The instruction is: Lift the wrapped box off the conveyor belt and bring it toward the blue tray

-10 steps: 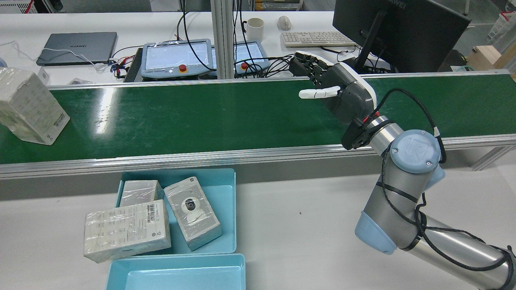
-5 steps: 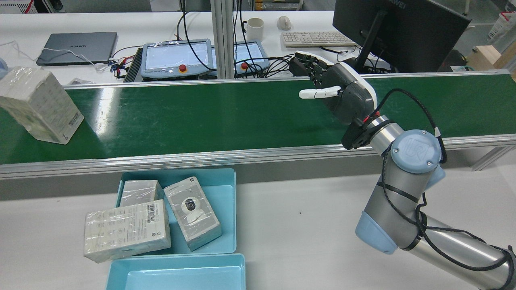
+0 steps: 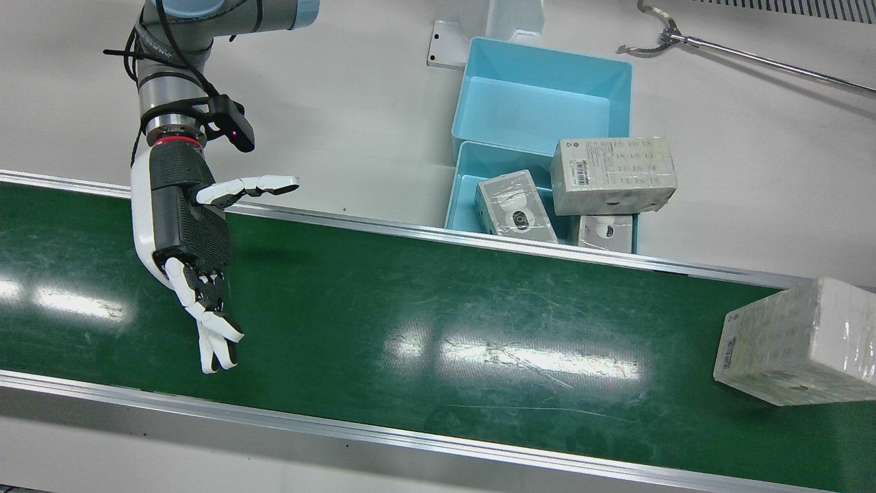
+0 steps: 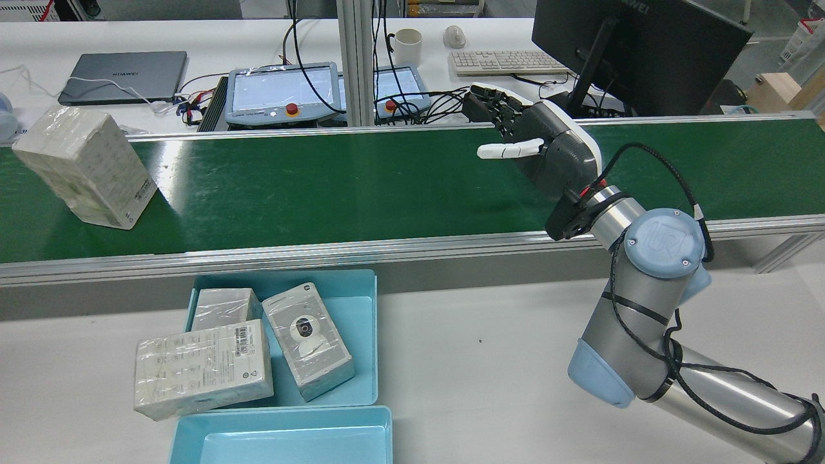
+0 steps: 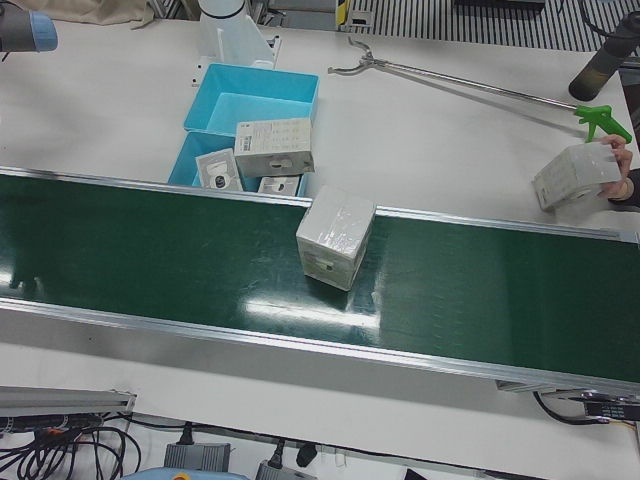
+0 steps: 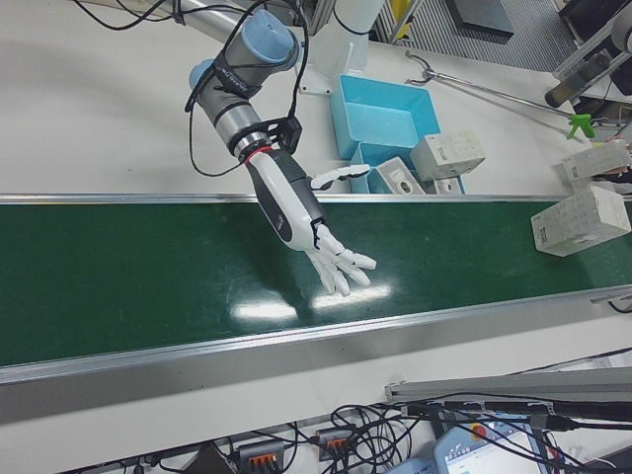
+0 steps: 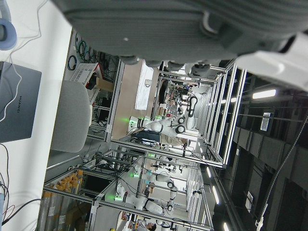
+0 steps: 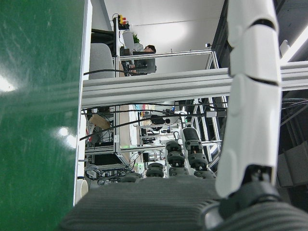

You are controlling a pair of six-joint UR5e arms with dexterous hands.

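The wrapped box (image 4: 84,169) stands on the green conveyor belt (image 4: 354,187) at its far left in the rear view; it also shows in the front view (image 3: 797,342), the left-front view (image 5: 335,235) and the right-front view (image 6: 578,222). My right hand (image 4: 541,145) is open and empty, held palm-sideways over the belt far to the box's right, also seen in the front view (image 3: 188,233) and the right-front view (image 6: 306,222). The blue tray (image 4: 358,322) lies on the white table before the belt and holds three wrapped boxes. My left hand (image 7: 183,24) shows only as a grey palm edge.
A second, empty blue tray (image 4: 283,438) sits beside the first. A person's hand holds another wrapped box (image 5: 575,175) over the white table beside the belt. A long metal hook pole (image 3: 718,51) lies on the table. Teach pendants and a monitor stand behind the belt.
The wrapped box has travelled along the belt toward the right in the rear view. My right hand has stayed in place, still open.
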